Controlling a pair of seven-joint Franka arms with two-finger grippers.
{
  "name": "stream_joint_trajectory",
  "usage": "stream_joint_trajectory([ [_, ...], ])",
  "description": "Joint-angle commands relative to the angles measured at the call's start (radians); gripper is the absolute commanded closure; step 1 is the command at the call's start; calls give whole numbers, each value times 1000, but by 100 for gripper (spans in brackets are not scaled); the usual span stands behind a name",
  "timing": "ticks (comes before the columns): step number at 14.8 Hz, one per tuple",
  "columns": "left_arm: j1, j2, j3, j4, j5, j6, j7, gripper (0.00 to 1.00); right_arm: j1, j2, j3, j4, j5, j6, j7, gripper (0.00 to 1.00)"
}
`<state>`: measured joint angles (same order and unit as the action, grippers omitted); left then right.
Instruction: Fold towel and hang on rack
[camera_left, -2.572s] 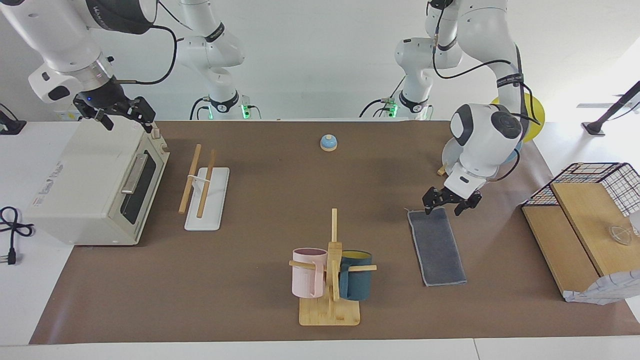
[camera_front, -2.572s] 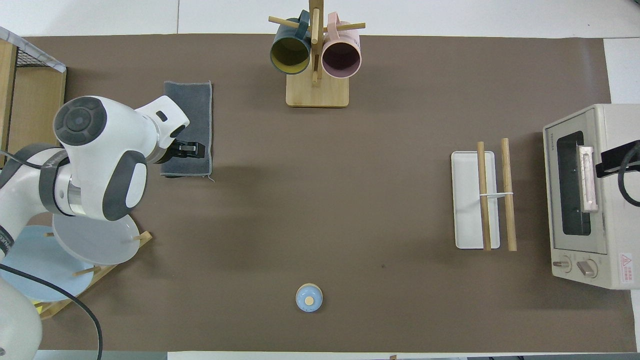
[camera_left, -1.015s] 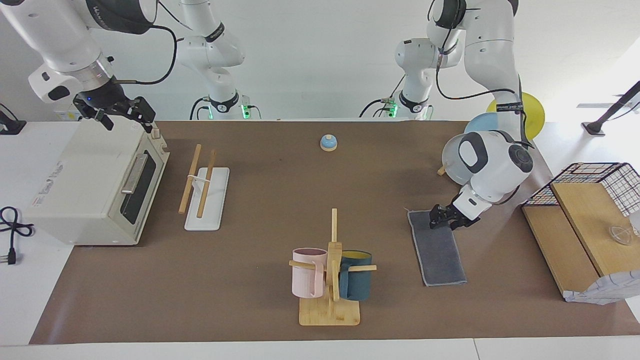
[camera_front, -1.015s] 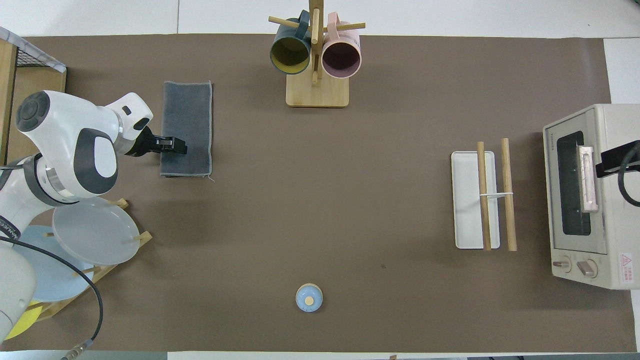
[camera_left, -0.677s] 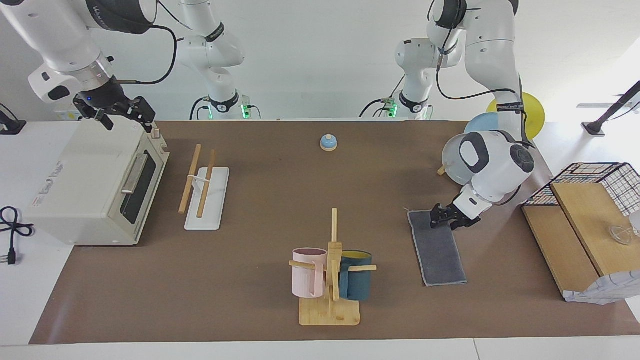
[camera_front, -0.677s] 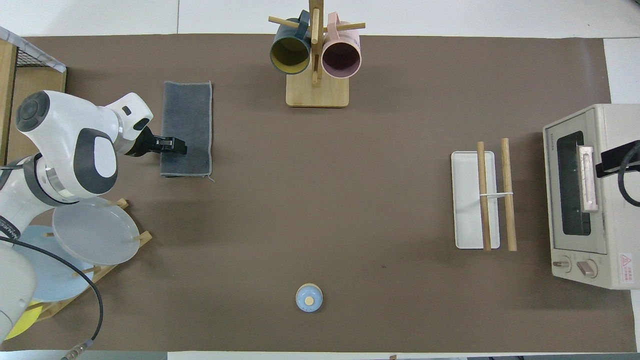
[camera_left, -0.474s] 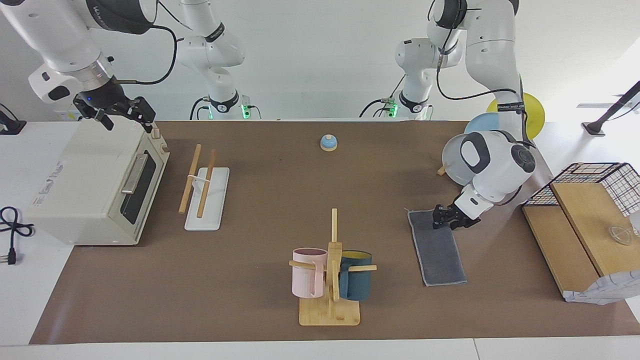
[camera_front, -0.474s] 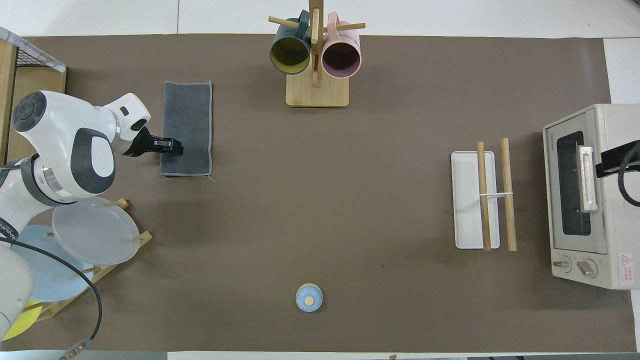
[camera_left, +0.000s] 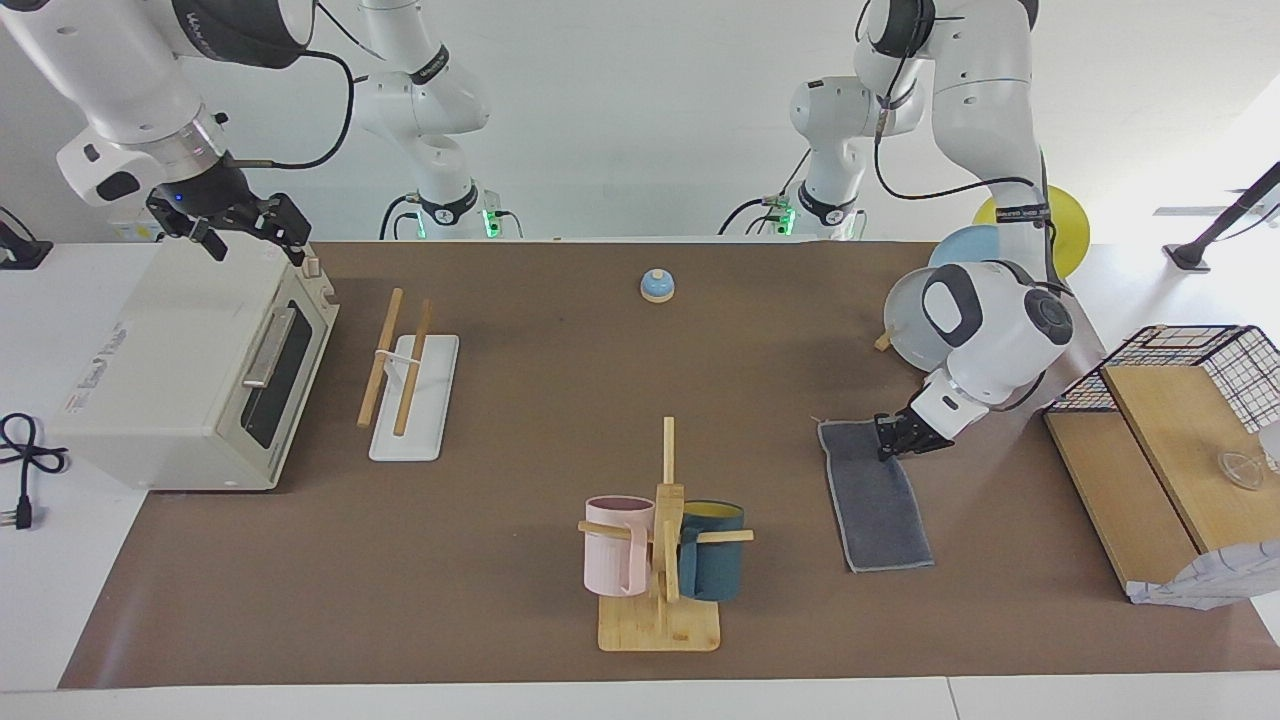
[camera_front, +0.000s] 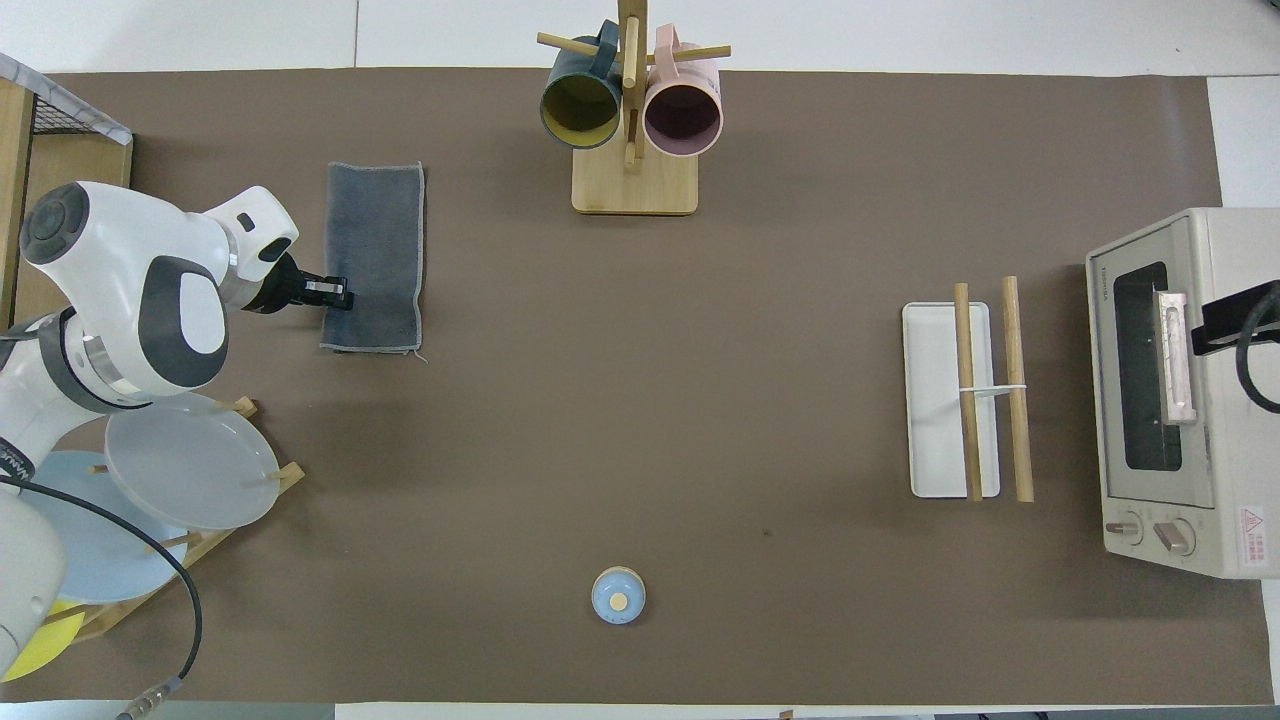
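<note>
The left gripper is down at the long edge of the towel, on the side toward the left arm's end of the table. Its fingers look pressed together on that edge, near the end of the towel that is closer to the robots.

The towel lies flat on the brown mat, folded into a narrow strip with the dark grey face up. It is beside the mug tree, which carries a pink mug and a dark teal mug.

The rack stands well apart from the towel, toward the right arm's end, next to the toaster oven. The right gripper waits over the top of this oven, and its fingers are spread.

A small blue bell sits near the robots' edge of the mat.
</note>
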<state>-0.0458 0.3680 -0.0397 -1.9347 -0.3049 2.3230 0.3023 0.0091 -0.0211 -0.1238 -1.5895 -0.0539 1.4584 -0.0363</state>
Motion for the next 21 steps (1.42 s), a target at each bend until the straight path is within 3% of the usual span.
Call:
stream_joint_trajectory([
  [1, 7, 12, -3, 46, -17, -45, -29, 100, -9, -5, 4, -1, 20, -12, -19, 0],
  [4, 0, 6, -5, 121, -2, -141, -182, 100, -9, -5, 4, -1, 20, -12, -19, 0],
  [7, -15, -50, -8, 172, 27, -253, -401, 100, -9, -5, 4, -1, 20, -12, -19, 0],
  [10, -101, -77, -6, 256, 108, -355, -744, 100, -9, -5, 4, -1, 20, -12, -19, 0],
  [14, -158, -101, -5, 359, 110, -490, -1102, 100, -9, -5, 4, -1, 20, -12, -19, 0],
  [21, -164, -259, -28, 373, 29, -600, -1596, 100, -9, -5, 4, -1, 20, -12, -19, 0],
])
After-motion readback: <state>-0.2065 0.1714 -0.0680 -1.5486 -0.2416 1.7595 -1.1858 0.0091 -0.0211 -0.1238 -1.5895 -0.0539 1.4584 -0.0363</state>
